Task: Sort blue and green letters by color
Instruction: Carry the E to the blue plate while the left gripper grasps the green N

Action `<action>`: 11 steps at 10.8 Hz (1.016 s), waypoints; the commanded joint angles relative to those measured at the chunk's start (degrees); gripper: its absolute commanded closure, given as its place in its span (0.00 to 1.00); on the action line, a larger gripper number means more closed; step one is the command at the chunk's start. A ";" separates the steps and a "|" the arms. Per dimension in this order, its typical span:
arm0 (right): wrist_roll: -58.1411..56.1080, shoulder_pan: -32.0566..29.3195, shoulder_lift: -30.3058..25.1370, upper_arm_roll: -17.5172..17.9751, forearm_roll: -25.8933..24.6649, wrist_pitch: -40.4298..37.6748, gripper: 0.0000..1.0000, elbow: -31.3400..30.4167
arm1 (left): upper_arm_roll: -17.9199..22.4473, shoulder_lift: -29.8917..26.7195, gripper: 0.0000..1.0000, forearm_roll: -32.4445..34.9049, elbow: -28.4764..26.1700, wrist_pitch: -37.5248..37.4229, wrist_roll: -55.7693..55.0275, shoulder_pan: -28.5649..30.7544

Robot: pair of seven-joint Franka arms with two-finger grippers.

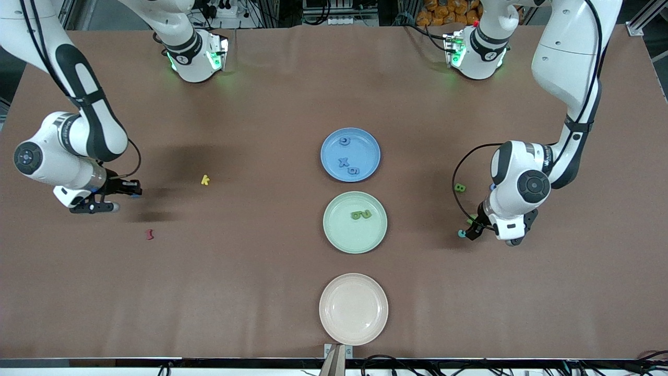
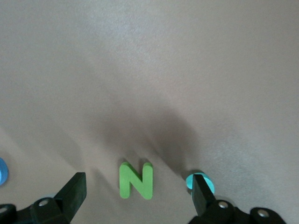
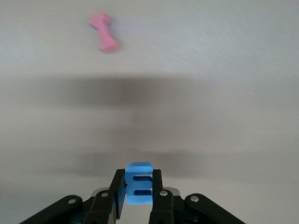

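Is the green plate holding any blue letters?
No: in the front view the green plate holds only two green letters, while the blue letters lie on the blue plate.

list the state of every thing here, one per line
left gripper: open, straddling the green N
right gripper: shut on a blue letter
blue letter: clamped
green N: flat on the table, not gripped
green B: loose on the table
blue plate: holds three blue pieces
green plate: holds two green pieces
pink plate: empty
yellow k: loose
red piece: loose
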 commanded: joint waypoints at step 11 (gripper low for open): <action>73.13 28.59 4.74 16.86 6.50 7.34 1.00 11.66 | -0.19 -1.83 0.99 -0.77 -5.32 6.15 -2.00 0.23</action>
